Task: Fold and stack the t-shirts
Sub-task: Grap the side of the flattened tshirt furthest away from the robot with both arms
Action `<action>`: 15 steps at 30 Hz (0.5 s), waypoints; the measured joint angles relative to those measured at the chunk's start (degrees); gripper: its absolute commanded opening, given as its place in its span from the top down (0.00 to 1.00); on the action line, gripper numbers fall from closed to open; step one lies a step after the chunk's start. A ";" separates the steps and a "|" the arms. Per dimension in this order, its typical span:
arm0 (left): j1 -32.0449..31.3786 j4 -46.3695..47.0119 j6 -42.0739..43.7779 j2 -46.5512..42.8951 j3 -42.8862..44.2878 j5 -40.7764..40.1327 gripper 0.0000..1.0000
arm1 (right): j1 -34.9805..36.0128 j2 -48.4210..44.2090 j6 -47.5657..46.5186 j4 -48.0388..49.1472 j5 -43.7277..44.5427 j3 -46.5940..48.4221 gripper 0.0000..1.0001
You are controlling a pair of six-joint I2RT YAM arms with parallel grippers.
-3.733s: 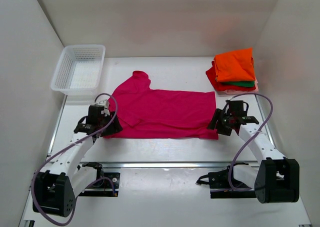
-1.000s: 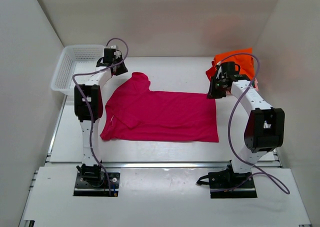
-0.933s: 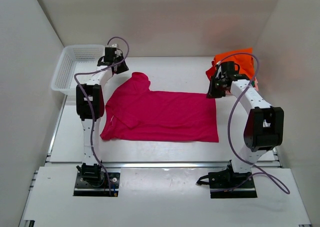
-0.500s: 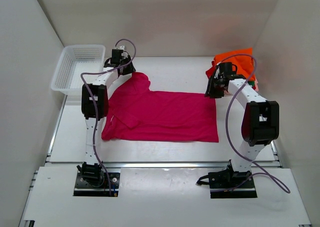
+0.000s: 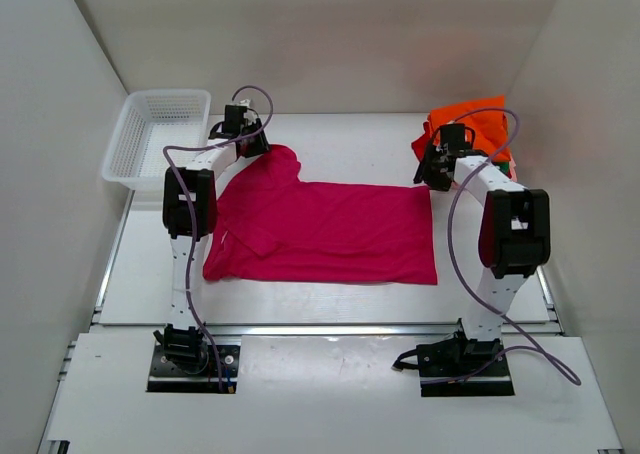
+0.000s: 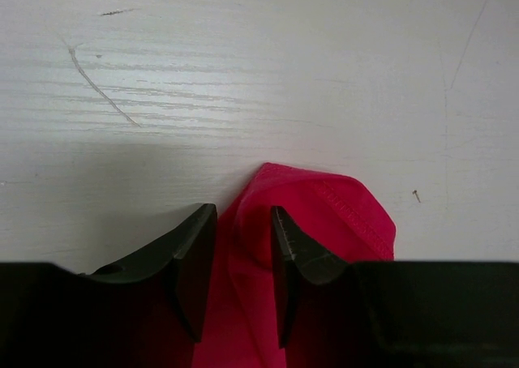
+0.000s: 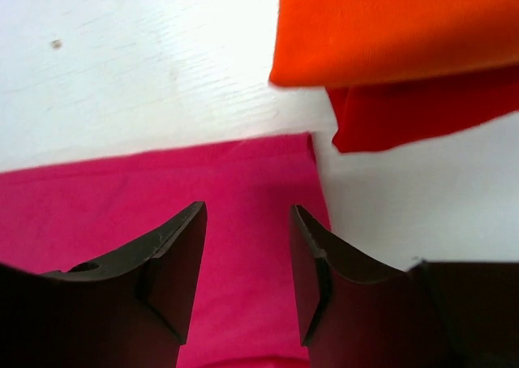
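Note:
A magenta-pink t-shirt point(image 5: 320, 229) lies flat on the table, one sleeve pointing to the far left. My left gripper point(image 5: 257, 145) is down at that sleeve tip. In the left wrist view it point(image 6: 241, 214) is open, its jaws either side of a raised fold of the sleeve point(image 6: 324, 210). My right gripper point(image 5: 431, 173) hovers over the shirt's far right corner, beside the stack of folded t-shirts point(image 5: 478, 124). It point(image 7: 247, 210) is open with only flat magenta cloth point(image 7: 162, 190) beneath. The stack shows an orange shirt point(image 7: 397, 27) on a red one point(image 7: 422, 109).
A white mesh basket point(image 5: 168, 94) stands at the far left corner, just left of my left arm. White walls close in the table at the back and on both sides. Both arms stretch out over the table's sides.
My left gripper has moved toward the back of the table, onto the sleeve tip. My right gripper's jaws have narrowed and it has edged toward the stack. The shirt has not moved.

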 measured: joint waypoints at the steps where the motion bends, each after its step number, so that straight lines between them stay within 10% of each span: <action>1: 0.00 0.22 -0.15 0.00 0.00 0.00 0.55 | 0.20 1.07 0.13 0.02 0.85 0.63 0.57; 15: 0.79 2.97 -0.59 -0.63 -1.62 1.51 1.00 | 3.89 12.76 2.45 -2.64 13.64 9.88 0.59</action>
